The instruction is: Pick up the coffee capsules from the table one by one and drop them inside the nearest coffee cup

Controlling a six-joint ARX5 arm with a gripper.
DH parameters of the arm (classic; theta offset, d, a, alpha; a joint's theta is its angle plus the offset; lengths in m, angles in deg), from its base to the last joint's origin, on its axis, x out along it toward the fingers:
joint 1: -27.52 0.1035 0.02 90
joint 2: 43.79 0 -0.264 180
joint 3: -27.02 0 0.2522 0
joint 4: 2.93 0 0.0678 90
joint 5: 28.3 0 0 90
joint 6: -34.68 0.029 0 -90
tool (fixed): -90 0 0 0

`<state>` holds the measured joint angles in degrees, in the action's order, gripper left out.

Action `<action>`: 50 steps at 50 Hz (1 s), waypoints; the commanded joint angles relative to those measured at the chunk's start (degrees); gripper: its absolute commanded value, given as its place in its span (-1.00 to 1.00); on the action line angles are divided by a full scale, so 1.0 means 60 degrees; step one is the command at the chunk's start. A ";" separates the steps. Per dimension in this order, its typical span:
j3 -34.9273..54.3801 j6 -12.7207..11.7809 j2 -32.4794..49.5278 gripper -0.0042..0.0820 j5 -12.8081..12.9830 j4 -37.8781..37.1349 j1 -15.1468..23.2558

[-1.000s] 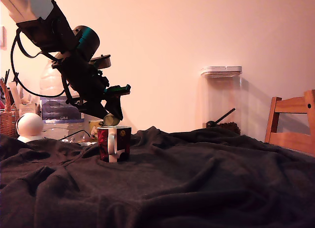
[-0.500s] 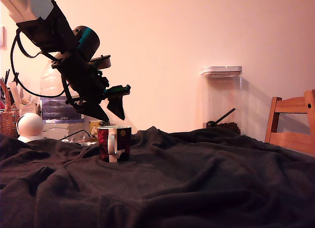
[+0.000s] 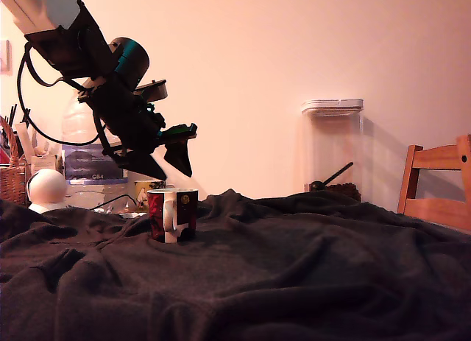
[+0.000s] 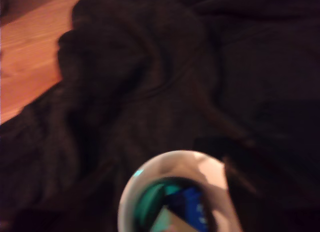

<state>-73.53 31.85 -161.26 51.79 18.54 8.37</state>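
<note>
Dark grey cloth, all wrinkled, is draped over the table [image 3: 309,267], and the red-and-black coffee cup [image 3: 171,215] is seen standing on it toward the exterior view's left, white handle facing the camera. The end effector [image 3: 171,166] is hung just above the cup's rim with its jaws spread apart and nothing between them.

A second ago a pale capsule was pinched in those jaws right over the cup; half a second ago the jaws were already parted and the capsule was gone. So a release is read here, and it's judged that the capsule was dropped into the cup. That would count as one capsule delivered. The arm has hardly been moved since, only shifted a touch.

Now the hard parts. The inside of the cup can't be checked from the exterior view, since it's shot from the side and low. In the wrist view the cup's round white rim [image 4: 150,167] is picked up, but it's blurred and cut off at the frame edge, and only teal and blue reflections or shapes are made out inside, so the capsule itself can't be confirmed. No other capsules are spotted on the cloth in either view; some may be hidden behind folds or outside the frame. The background clutter at the exterior view's left is clear enough to be sorted out.
</note>
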 commanded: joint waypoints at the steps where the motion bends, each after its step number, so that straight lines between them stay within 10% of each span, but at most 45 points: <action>1: -0.0051 0.0004 0.0335 -0.63 -0.0025 -0.0073 -0.0113; 50: 0.5763 0.0474 0.6160 -0.82 0.0780 -0.1858 -0.0335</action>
<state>-41.20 34.49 -126.20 56.10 8.51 6.33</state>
